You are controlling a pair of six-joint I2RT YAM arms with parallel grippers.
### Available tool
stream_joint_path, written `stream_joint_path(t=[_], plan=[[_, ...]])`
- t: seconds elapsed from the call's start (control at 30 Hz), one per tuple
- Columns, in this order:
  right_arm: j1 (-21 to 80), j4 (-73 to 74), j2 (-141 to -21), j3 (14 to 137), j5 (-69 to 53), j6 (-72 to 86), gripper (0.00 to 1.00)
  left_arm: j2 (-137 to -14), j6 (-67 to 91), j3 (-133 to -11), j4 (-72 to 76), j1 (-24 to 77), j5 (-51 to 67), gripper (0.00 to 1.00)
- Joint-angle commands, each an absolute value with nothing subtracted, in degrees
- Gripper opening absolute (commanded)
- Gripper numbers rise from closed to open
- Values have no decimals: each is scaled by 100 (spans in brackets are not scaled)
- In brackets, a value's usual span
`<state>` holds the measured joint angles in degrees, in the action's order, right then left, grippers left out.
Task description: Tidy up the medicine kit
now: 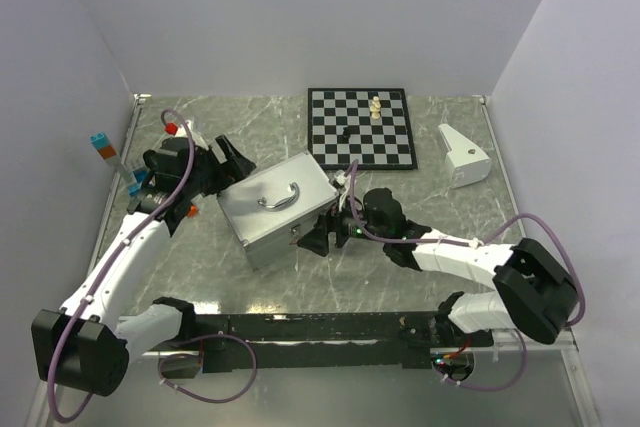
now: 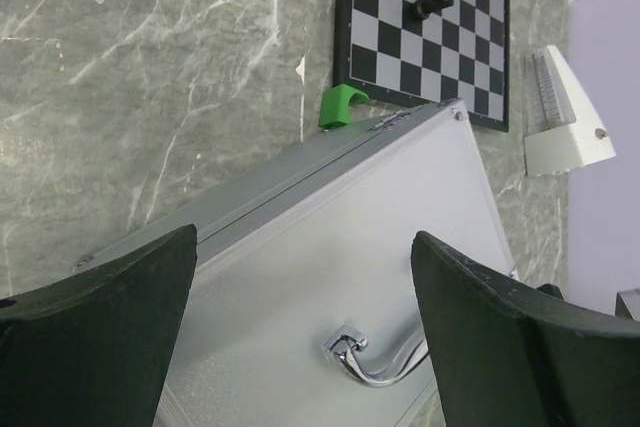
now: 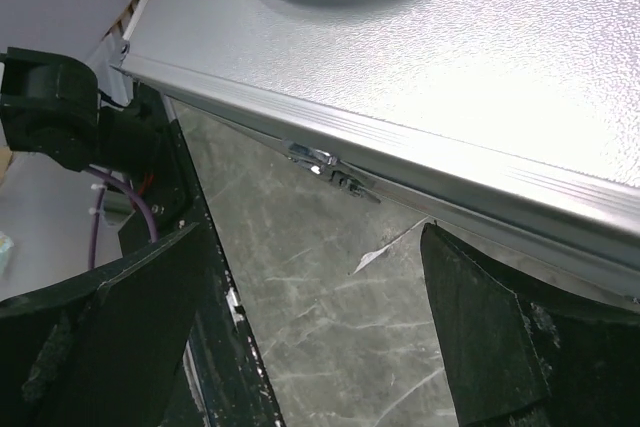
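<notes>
The medicine kit [image 1: 278, 209] is a boxy silver metal case lying shut and askew mid-table, its wire handle [image 1: 280, 195] flat on the lid. My left gripper [image 1: 228, 169] is open at the case's far left corner. In the left wrist view the two black fingers [image 2: 100, 332] straddle the lid [image 2: 330, 247] above the handle [image 2: 375, 357], holding nothing. My right gripper [image 1: 322, 229] is open at the case's near right side. In the right wrist view it [image 3: 310, 337] hovers over bare table just below the case's edge and a small latch [image 3: 325, 165].
A chessboard [image 1: 360, 127] with a few pieces lies behind the case, and a white wedge-shaped object [image 1: 465, 157] is at the far right. A small green piece [image 2: 340, 107] lies between case and board. Blue and orange blocks [image 1: 103, 144] stand by the left wall.
</notes>
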<state>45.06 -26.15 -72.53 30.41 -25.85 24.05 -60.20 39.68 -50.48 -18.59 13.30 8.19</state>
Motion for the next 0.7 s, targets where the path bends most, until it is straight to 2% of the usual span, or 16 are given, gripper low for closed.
stream_joint_path(t=[0.0,0.4,0.67], plan=[[4395,-3419,-7540,3120,-3067,2610,94,-6108,3718,-5150,-1907,1318,949,92],[4359,-4069,-8226,3147,-3384,3040,92,-6284,3542,-5045,-1951,1318,765,91],[4438,-4895,-8261,2672,-2690,3770,89,-6100,3603,-4905,-1916,1318,641,91]])
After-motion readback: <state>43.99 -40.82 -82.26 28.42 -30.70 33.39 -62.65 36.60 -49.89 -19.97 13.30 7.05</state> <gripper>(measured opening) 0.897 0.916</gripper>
